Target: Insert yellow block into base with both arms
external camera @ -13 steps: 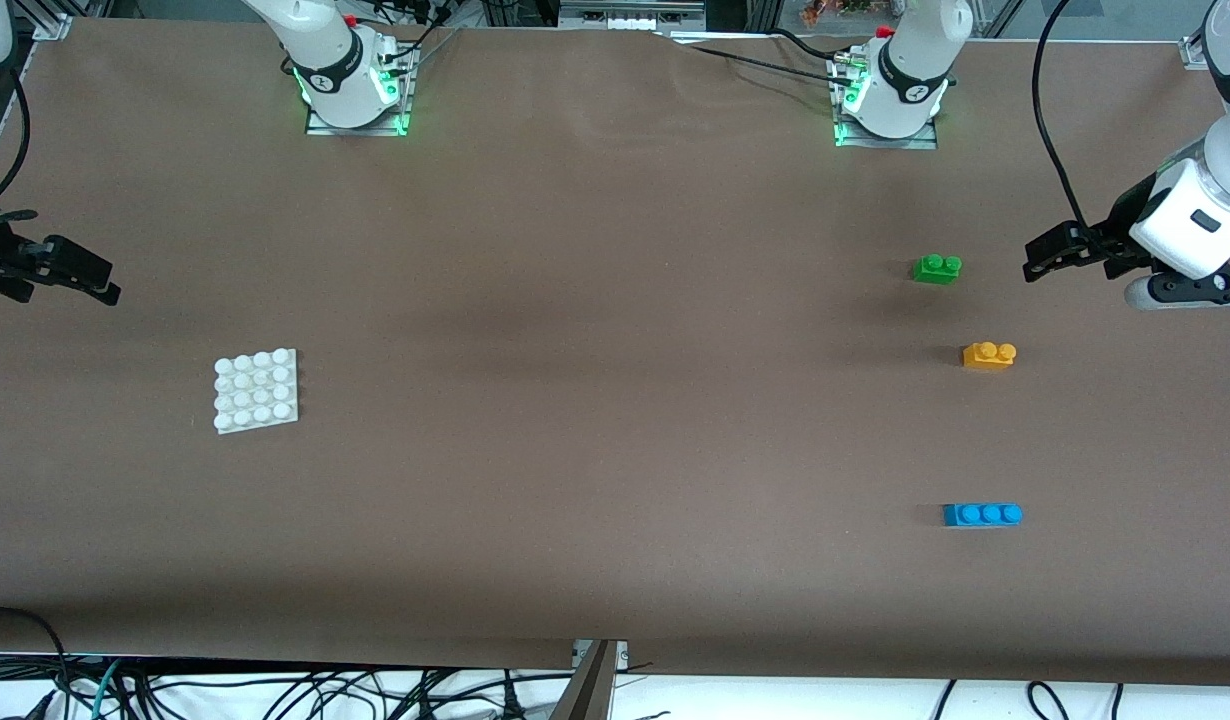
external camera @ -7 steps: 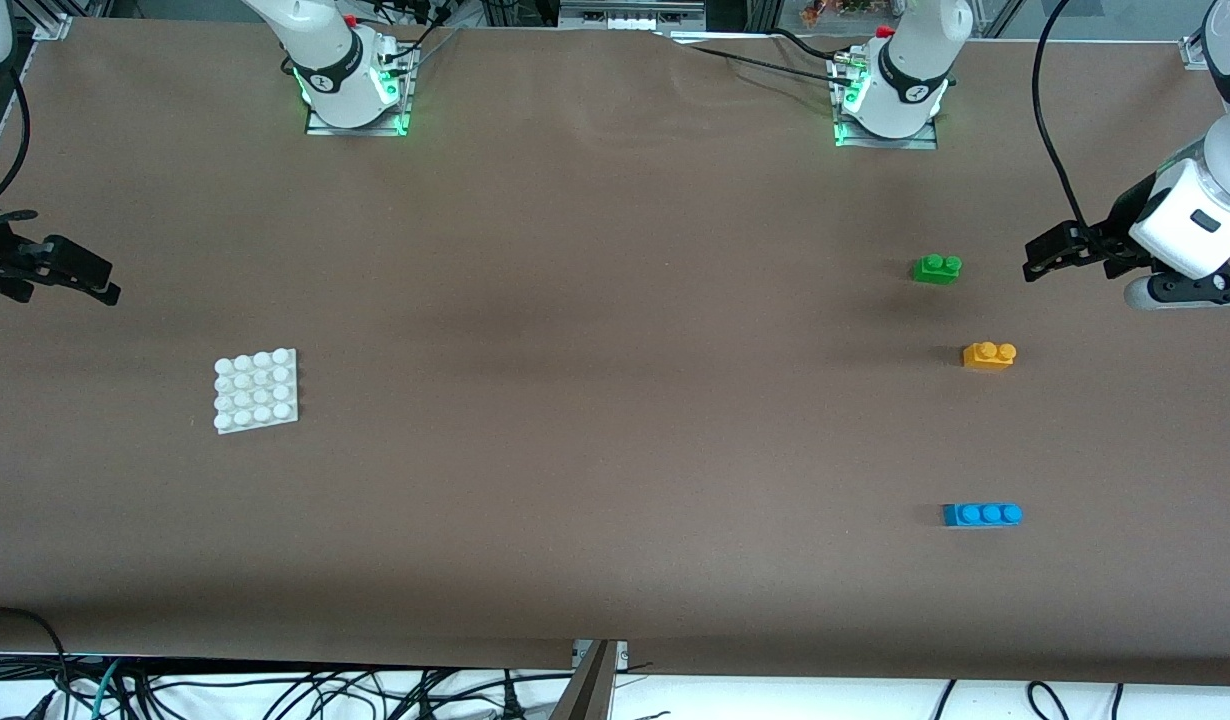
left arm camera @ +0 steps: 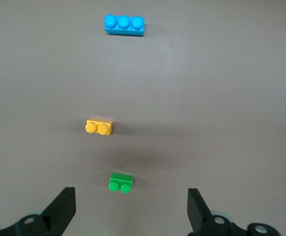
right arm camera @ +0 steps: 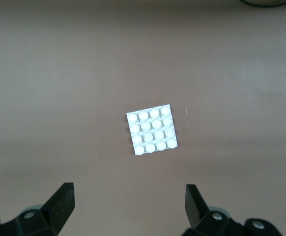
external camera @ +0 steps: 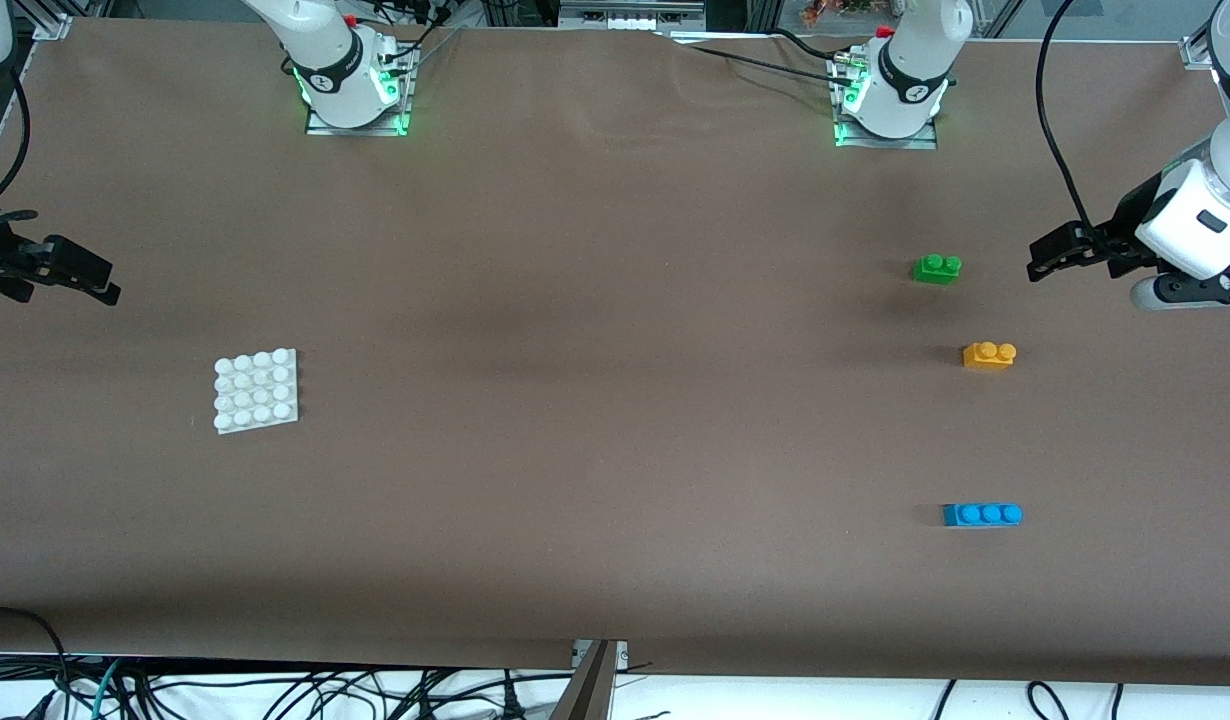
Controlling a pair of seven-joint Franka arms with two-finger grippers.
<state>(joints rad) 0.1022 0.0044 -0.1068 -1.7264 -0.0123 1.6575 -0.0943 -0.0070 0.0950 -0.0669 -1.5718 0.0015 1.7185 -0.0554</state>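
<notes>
The yellow block [external camera: 989,355] [left arm camera: 99,127], orange-yellow with two studs, lies on the brown table toward the left arm's end, between a green brick and a blue brick. The white studded base [external camera: 256,390] [right arm camera: 152,130] lies flat toward the right arm's end. My left gripper [external camera: 1037,262] [left arm camera: 131,206] hangs open and empty above the table beside the green brick, apart from the yellow block. My right gripper [external camera: 103,288] [right arm camera: 129,204] hangs open and empty at the table's edge, short of the base.
A green two-stud brick [external camera: 937,268] [left arm camera: 120,182] lies farther from the front camera than the yellow block. A blue three-stud brick [external camera: 982,514] [left arm camera: 125,24] lies nearer. The arm bases [external camera: 350,85] stand along the table's back edge.
The left arm has shifted very slightly toward its end of the table. The right arm, the bricks and the base have not moved.
</notes>
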